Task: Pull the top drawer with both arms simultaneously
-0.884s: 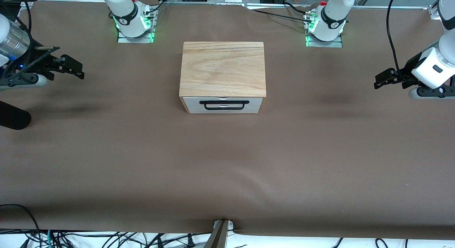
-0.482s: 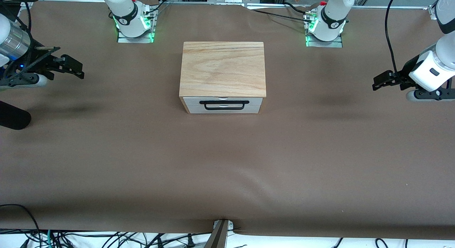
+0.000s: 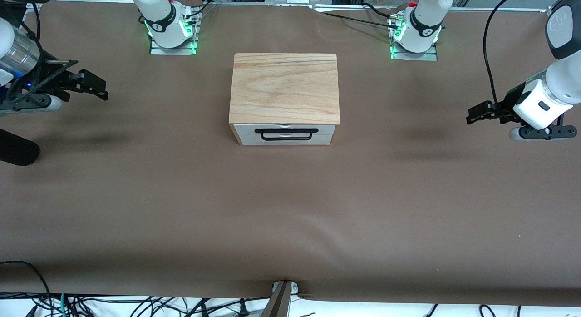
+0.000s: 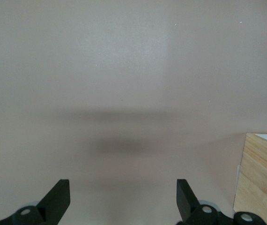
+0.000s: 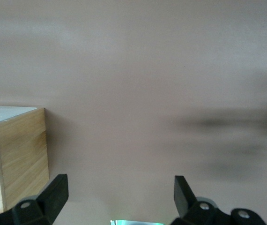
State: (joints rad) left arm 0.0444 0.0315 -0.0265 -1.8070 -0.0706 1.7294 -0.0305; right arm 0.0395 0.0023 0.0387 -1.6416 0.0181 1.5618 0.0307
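A box with a light wood top (image 3: 284,87) stands mid-table, closer to the arms' bases. Its top drawer (image 3: 245,130), white-fronted with a long black bar handle (image 3: 286,133), faces the front camera and sits flush in the box. My left gripper (image 3: 474,113) hovers open and empty over bare cloth toward the left arm's end, well apart from the box. My right gripper (image 3: 97,87) hovers open and empty toward the right arm's end. The left wrist view shows its gripper (image 4: 123,197) over cloth with a box corner (image 4: 262,178) at the edge. The right wrist view shows its gripper (image 5: 121,194) beside a box side (image 5: 21,154).
Brown cloth (image 3: 290,208) covers the whole table. Both arm bases (image 3: 170,33) (image 3: 415,35) glow green at the robots' edge. A black cylinder (image 3: 16,152) pokes in at the right arm's end. Cables and a bracket (image 3: 281,299) lie past the edge nearest the front camera.
The left arm has swung its gripper a little toward the box and slightly lower in the front view. The right gripper and the drawer have stayed put.
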